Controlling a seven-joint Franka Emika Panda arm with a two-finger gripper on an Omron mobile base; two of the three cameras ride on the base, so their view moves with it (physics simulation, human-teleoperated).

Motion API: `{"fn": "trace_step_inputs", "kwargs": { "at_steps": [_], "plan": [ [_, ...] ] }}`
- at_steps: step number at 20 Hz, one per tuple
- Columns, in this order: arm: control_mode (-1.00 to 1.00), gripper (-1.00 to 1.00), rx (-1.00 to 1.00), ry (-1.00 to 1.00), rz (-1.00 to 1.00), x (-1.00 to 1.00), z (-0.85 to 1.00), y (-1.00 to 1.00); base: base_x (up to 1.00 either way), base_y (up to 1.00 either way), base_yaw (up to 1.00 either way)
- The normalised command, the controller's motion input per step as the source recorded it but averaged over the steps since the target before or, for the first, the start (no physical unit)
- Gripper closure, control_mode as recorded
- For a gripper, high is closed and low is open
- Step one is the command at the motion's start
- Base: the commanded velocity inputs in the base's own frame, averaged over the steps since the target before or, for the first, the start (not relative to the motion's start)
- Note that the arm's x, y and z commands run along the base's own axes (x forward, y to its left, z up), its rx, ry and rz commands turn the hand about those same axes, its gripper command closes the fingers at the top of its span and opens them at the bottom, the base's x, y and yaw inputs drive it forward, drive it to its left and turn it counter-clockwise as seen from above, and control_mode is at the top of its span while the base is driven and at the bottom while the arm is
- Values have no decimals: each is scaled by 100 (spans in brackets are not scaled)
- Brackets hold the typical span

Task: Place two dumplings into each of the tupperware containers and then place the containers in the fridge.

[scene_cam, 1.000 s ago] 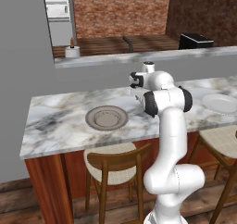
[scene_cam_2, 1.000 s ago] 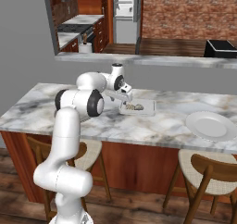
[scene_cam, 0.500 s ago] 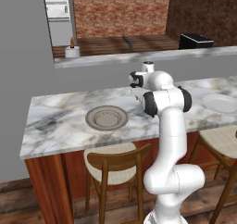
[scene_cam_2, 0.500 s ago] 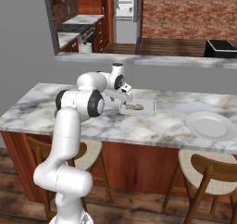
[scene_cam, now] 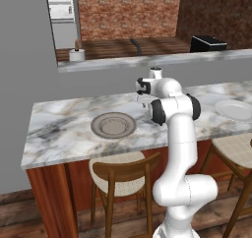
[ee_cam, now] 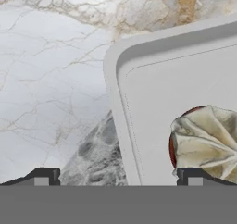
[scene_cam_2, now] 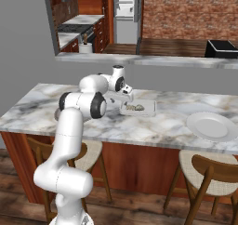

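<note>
The gripper [ee_cam: 115, 174] hangs with its jaws spread wide and empty above one corner of a tupperware container [ee_cam: 176, 98] on the marble tabletop [scene_cam_2: 153, 126]. A crimped dumpling [ee_cam: 206, 142] lies inside the container, just beside one fingertip. A round grey plate [scene_cam: 113, 125] sits on the tabletop to one side of the container.

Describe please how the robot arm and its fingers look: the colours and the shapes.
The arm is glossy white, built of rounded tubular segments with dark grey-black bands at the joints, rising from a bulbous white base. The gripper ends in two small dark fingers with pale square pads. No cables or markings show.
</note>
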Motion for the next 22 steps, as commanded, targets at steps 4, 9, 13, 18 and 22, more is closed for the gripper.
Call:
{"fn": "trace_step_inputs", "kwargs": {
  "at_steps": [4, 9, 13, 18, 22],
  "plan": [
    [-100, -100, 0, 1, 22, 0, -5, -7, 0, 0, 0],
    [-100, -100, 0, 5, 15, 0, -23, -5, 0, 0, 0],
    [-100, -100, 0, 6, 7, 0, -23, 0, 0, 0, 0],
    [-100, -100, 0, 2, 4, 0, -17, 0, 0, 0, 0],
    [-100, -100, 0, 4, 3, 0, -11, 0, 0, 0, 0]
  ]
}}
